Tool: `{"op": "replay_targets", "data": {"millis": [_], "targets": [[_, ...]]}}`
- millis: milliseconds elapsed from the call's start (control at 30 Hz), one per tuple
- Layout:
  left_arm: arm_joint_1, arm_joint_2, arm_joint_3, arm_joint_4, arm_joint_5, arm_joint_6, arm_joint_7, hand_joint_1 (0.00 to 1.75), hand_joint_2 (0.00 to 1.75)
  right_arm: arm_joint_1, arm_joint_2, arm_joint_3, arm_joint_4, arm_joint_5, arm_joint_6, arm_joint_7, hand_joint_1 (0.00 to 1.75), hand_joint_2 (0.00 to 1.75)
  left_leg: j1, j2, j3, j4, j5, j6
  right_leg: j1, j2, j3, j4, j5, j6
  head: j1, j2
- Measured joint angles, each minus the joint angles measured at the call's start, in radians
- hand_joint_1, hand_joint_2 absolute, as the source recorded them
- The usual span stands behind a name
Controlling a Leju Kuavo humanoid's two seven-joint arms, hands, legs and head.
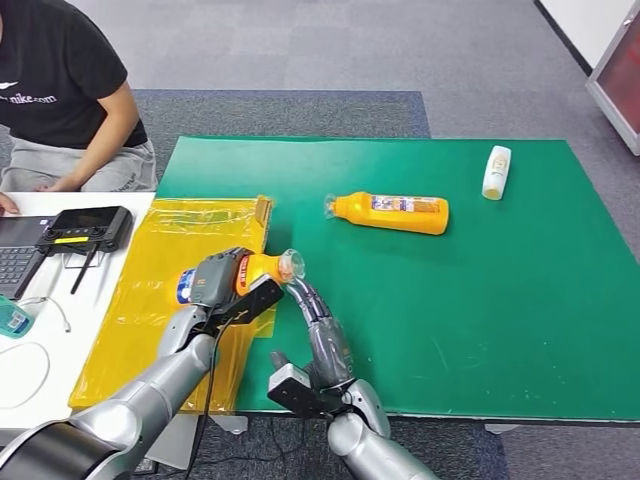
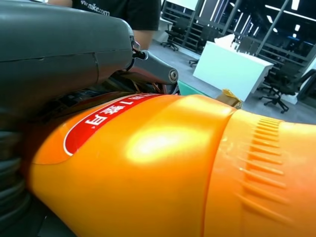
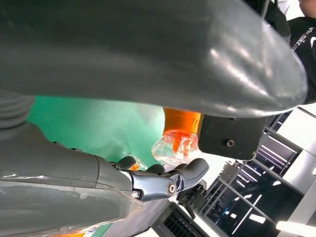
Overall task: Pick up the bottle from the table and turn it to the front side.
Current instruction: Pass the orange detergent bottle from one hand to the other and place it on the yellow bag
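Grey carpet floor (image 1: 302,50) surrounds the table; white desks (image 2: 227,69), black office chairs (image 2: 275,91) and ceiling strip lights (image 2: 283,12) beyond.

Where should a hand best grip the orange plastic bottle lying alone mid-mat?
Probably around the middle of the orange plastic bottle, from above. It lies on its side across the green mat, clear cap pointing toward the robot's left, and its long, even body looks easier to wrap than the narrow neck.

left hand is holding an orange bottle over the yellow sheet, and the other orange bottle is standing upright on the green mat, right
Not quite. The left hand does hold an orange bottle over the yellow sheet, but the other orange bottle lies on its side on the green mat, not upright. The head view shows it.
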Motion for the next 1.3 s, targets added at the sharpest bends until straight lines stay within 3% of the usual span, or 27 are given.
{"op": "replay_targets", "data": {"millis": [600, 967, 1300], "targets": [[-0.029, -0.011, -0.01, 0.02, -0.005, -0.099, 0.062, 1.75, 1.75, -0.023, 0.009, -0.004, -0.002, -0.021, -0.001, 0.006, 0.0, 0.0, 0.0, -0.003, 0.026, -0.001, -0.013, 0.001, 0.0, -0.004, 0.022, 0.0, -0.018, 0.002, 0.0, 0.0], [-0.061, -0.026, -0.031, 0.033, -0.035, -0.177, 0.137, 1.75, 1.75, -0.042, 0.027, -0.017, -0.004, -0.029, -0.027, 0.002, 0.0, 0.0, -0.002, -0.01, 0.021, -0.001, -0.011, 0.002, -0.002, -0.011, 0.021, 0.0, -0.014, 0.007, 0.0, 0.0], [-0.043, -0.031, -0.071, 0.052, -0.098, -0.173, 0.148, 1.75, 1.75, 0.013, 0.041, -0.253, -0.136, 0.215, -0.069, -0.028, 0.0, 0.0, -0.002, -0.01, 0.037, -0.001, -0.02, 0.003, -0.002, -0.011, 0.038, 0.0, -0.022, 0.007, 0.0, 0.0]]}}
